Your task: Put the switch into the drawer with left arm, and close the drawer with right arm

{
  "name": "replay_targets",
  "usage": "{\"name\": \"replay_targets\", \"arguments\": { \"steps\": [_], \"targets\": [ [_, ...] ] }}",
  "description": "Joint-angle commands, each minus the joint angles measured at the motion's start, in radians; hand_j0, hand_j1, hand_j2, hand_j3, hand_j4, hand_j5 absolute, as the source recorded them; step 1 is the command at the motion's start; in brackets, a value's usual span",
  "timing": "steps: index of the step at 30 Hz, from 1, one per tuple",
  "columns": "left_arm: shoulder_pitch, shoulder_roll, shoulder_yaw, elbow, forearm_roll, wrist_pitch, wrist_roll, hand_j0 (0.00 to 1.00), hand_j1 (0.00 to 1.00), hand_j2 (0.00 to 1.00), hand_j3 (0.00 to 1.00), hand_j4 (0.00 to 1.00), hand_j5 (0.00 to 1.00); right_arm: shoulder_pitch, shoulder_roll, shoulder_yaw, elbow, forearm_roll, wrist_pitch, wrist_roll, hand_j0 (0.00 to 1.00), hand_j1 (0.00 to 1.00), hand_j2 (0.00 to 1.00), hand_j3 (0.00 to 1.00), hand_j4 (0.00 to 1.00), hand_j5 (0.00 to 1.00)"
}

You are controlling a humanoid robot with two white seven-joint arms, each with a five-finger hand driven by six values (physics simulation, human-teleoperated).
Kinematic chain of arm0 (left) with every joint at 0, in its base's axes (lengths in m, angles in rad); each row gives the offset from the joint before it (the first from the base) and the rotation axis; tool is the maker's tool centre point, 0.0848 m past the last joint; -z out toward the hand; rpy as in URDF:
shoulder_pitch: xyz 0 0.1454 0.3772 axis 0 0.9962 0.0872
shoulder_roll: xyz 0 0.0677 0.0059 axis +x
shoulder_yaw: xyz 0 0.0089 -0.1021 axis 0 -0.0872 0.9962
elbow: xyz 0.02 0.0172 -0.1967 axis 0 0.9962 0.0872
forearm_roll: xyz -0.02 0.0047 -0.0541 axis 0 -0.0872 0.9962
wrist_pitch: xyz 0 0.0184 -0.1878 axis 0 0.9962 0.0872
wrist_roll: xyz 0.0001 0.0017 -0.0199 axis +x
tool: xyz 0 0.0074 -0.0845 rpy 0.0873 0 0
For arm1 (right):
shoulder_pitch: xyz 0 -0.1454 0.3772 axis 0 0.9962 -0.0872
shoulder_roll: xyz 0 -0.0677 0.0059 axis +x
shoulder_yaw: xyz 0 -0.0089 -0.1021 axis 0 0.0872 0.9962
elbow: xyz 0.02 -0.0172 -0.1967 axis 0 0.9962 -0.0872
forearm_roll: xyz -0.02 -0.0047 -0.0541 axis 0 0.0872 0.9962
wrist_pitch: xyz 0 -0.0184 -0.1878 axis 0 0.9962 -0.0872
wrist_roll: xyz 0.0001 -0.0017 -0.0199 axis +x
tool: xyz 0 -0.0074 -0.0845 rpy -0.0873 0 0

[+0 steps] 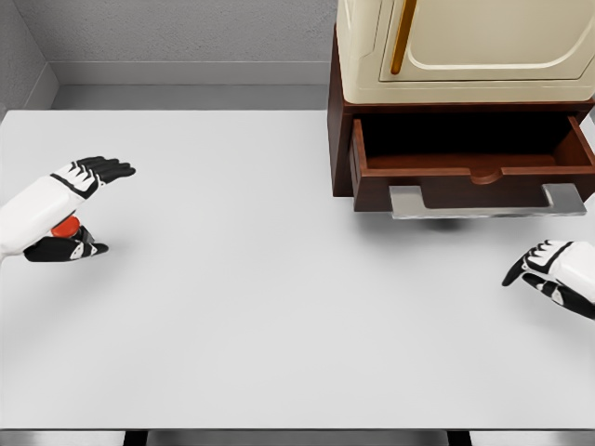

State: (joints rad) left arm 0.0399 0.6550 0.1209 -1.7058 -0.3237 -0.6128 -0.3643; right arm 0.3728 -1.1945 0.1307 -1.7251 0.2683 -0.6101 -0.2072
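White table (279,307), grey wall behind. Cabinet (465,56) at far right, brown drawer (469,167) pulled open. Left hand (70,209) at left edge, fingers spread around red switch (63,226), grip uncertain. Right hand (553,269) at right edge, fingers relaxed, holding nothing.

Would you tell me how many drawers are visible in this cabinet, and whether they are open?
1. The drawer sits pulled open at the base of the cabinet at the table's far right, its handle facing forward. The cabinet's top is cropped, so others may be hidden.
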Motion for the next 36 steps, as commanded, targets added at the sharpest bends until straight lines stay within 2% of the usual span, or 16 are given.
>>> {"name": "replay_targets", "arguments": {
  "steps": [1,5,6,8,9,12,20,22,25,27,29,32,36],
  "targets": [
    [-0.002,-0.008,0.008,0.0,0.009,0.002,0.002,1.0,1.0,1.0,1.0,1.0,1.0,0.0,-0.002,-0.002,-0.017,0.0,-0.001,-0.003,0.42,0.42,0.42,0.42,0.42,0.42],
    [-0.002,-0.02,0.046,0.02,0.023,0.002,0.007,1.0,1.0,1.0,1.0,1.0,1.0,-0.002,-0.002,-0.005,-0.022,-0.001,-0.001,0.005,0.43,0.43,0.43,0.43,0.43,0.43],
    [-0.002,-0.018,0.052,0.041,0.049,0.002,0.008,1.0,1.0,1.0,1.0,1.0,1.0,-0.002,-0.002,-0.005,-0.027,-0.001,-0.001,0.005,0.43,0.43,0.43,0.43,0.43,0.43],
    [-0.008,-0.009,0.052,0.095,0.152,0.002,0.008,1.0,1.0,1.0,1.0,1.0,1.0,0.0,-0.004,-0.005,-0.033,-0.001,-0.001,0.005,0.43,0.43,0.43,0.43,0.43,0.43],
    [-0.005,0.003,0.049,0.12,0.244,0.002,0.007,1.0,1.0,1.0,1.0,1.0,1.0,0.0,-0.007,-0.005,-0.033,-0.003,-0.001,0.005,0.43,0.43,0.43,0.43,0.43,0.43],
    [0.011,0.041,0.026,0.143,0.373,0.002,0.005,1.0,1.0,1.0,1.0,1.0,1.0,0.0,-0.027,-0.009,-0.034,-0.003,-0.001,0.006,0.44,0.44,0.44,0.44,0.44,0.44],
    [0.1,0.04,0.023,0.132,0.407,0.002,0.004,1.0,1.0,1.0,1.0,1.0,1.0,0.0,-0.025,-0.01,-0.037,-0.001,-0.001,0.003,0.45,0.45,0.45,0.45,0.45,0.45],
    [0.101,0.034,0.013,0.13,0.411,0.002,0.004,1.0,1.0,1.0,1.0,1.0,1.0,0.0,-0.028,-0.011,-0.037,-0.001,-0.001,0.005,0.45,0.45,0.45,0.45,0.45,0.45],
    [0.098,0.021,-0.012,0.146,0.459,0.002,0.004,1.0,1.0,1.0,1.0,1.0,1.0,0.0,-0.03,-0.011,-0.039,-0.001,-0.001,0.006,0.45,0.45,0.45,0.45,0.45,0.45],
    [0.092,-0.017,-0.012,0.196,0.471,0.002,0.004,1.0,1.0,1.0,1.0,1.0,1.0,0.0,-0.028,-0.011,-0.037,-0.003,-0.001,0.005,0.46,0.46,0.46,0.46,0.46,0.46],
    [0.091,-0.023,-0.021,0.209,0.502,0.002,0.004,1.0,1.0,1.0,1.0,1.0,1.0,0.0,-0.027,-0.009,-0.039,-0.003,-0.001,0.005,0.46,0.46,0.46,0.46,0.46,0.46],
    [0.06,-0.026,-0.066,0.261,0.575,0.002,-0.001,1.0,1.0,1.0,1.0,1.0,1.0,0.0,-0.028,-0.009,-0.039,-0.003,-0.001,0.005,0.46,0.46,0.46,0.46,0.46,0.46],
    [0.055,-0.026,-0.078,0.264,0.574,0.01,-0.001,1.0,1.0,1.0,1.0,1.0,1.0,0.0,-0.028,-0.009,-0.036,-0.003,-0.001,0.005,0.47,0.47,0.47,0.47,0.47,0.47]
  ]
}}
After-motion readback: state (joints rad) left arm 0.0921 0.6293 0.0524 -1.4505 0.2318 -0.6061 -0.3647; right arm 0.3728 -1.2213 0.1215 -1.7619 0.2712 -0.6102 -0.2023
